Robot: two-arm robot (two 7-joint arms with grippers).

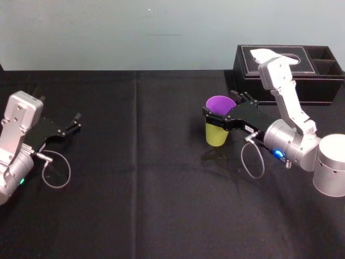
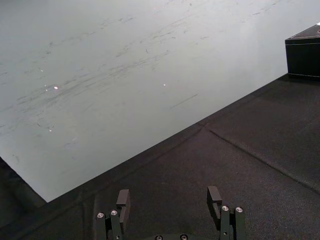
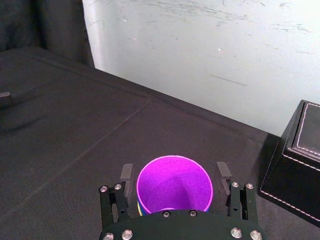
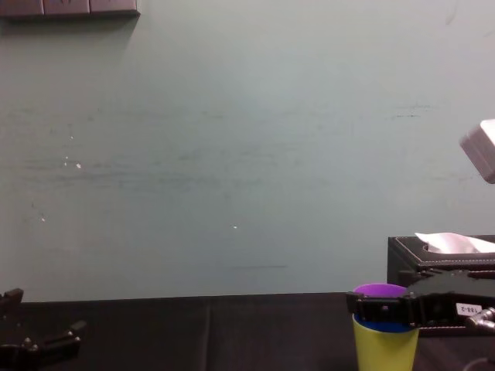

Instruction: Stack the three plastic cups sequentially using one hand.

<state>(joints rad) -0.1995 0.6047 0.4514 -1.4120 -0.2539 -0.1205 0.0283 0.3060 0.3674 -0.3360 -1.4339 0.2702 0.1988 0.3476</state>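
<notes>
Black-cloth table (image 1: pixel 161 189), far-right by the tissue box (image 1: pixel 302 59): purple cup (image 1: pixel 220 103) nested in blue cup (image 4: pixel 384 326) in yellow-green cup (image 1: pixel 215 135), right gripper (image 3: pixel 175 172) jaws spread astride the stack, left gripper (image 1: pixel 70 125) spread, parked at left edge; stacking looks complete, next calls for a clean retreat without tipping.

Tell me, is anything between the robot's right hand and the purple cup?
Nothing visible. The right gripper sits right around the purple cup, nested in the blue cup and yellow-green cup. The black box stands behind, out of the way. The left gripper waits far left.
</notes>
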